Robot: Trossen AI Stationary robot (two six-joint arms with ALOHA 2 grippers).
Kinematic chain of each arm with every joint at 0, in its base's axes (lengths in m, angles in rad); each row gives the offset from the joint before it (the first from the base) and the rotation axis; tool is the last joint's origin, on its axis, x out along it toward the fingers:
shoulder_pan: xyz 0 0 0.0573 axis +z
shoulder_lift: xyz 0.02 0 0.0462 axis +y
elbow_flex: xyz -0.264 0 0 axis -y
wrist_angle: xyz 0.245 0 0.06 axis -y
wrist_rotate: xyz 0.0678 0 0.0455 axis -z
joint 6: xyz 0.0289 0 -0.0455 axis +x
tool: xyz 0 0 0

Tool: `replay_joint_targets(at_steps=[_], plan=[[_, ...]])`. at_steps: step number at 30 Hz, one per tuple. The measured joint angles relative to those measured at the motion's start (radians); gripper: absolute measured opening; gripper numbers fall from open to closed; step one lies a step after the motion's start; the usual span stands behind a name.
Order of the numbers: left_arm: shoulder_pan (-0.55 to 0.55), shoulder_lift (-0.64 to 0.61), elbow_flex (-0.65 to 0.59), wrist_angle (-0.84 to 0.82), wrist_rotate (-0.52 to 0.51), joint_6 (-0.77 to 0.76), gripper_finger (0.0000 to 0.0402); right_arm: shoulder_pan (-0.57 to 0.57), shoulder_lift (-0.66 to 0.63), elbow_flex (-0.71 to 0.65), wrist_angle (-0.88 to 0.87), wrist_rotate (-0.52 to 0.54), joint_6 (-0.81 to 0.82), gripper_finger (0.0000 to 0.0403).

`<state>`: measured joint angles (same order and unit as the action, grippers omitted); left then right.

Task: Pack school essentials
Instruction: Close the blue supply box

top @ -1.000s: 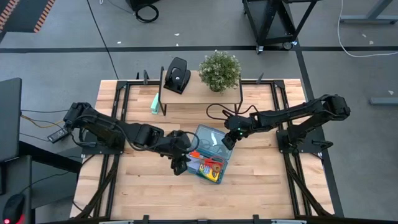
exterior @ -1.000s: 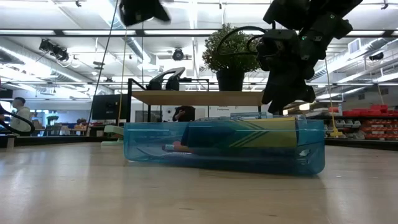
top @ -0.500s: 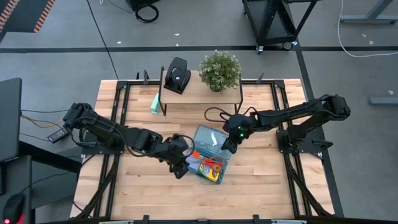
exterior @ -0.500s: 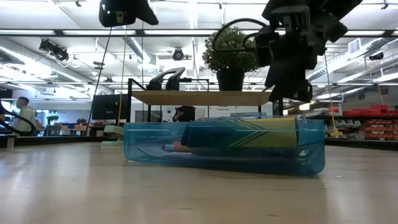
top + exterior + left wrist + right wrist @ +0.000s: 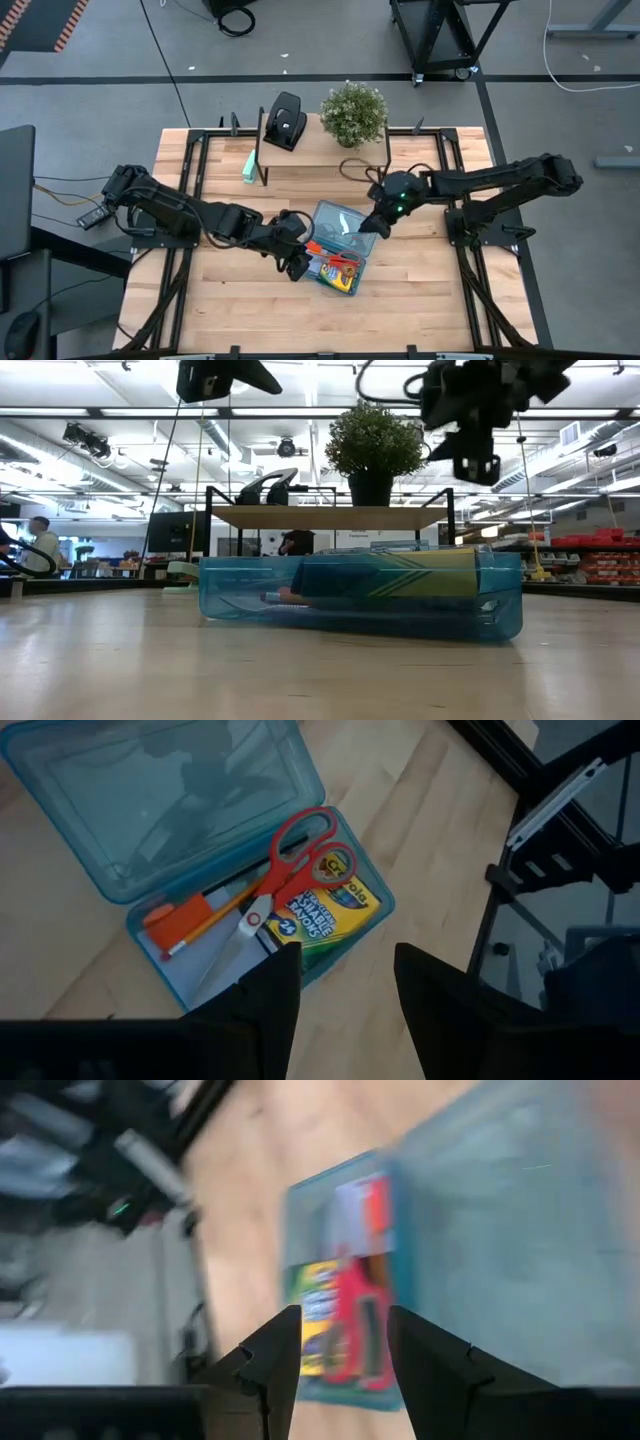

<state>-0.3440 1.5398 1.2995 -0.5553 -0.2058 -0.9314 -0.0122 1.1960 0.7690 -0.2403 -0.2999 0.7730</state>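
1. We see the scissors (image 5: 300,850) and crayon box (image 5: 322,913) lying inside the open blue case (image 5: 338,245) mid-tabletop (image 5: 230,300).
2. Our left pincer (image 5: 345,990) gapes empty above its left edge.
3. Our right pincer (image 5: 343,1355) gapes empty above its lid.

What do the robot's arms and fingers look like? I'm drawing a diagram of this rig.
Both arms are black, built of jointed segments. A dark cable loops off the right arm near its wrist, where a small green light glows. The left arm shows no light. The left gripper and the right gripper each have two flat, angular black fingers with no markings.
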Motion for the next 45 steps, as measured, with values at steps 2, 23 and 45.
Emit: replay_joint_targets(at_steps=[2, 23, 45], plan=[[0.0, 0.0, 0.0, -0.001, 0.0, 0.001, 0.0172, -0.015, -0.032, 0.002, -0.092, 0.091, -0.001, 0.0158], [-0.016, 0.008, 0.001, -0.182, 0.019, -0.001, 0.0172, -0.215, -0.043, -0.191, -0.244, 0.337, 0.074, 0.0158], [-0.078, 0.282, 0.001, -0.186, 0.135, 0.158, 0.0172, 0.044, 0.066, -0.238, -0.036, 0.515, 0.293, 0.0158]])
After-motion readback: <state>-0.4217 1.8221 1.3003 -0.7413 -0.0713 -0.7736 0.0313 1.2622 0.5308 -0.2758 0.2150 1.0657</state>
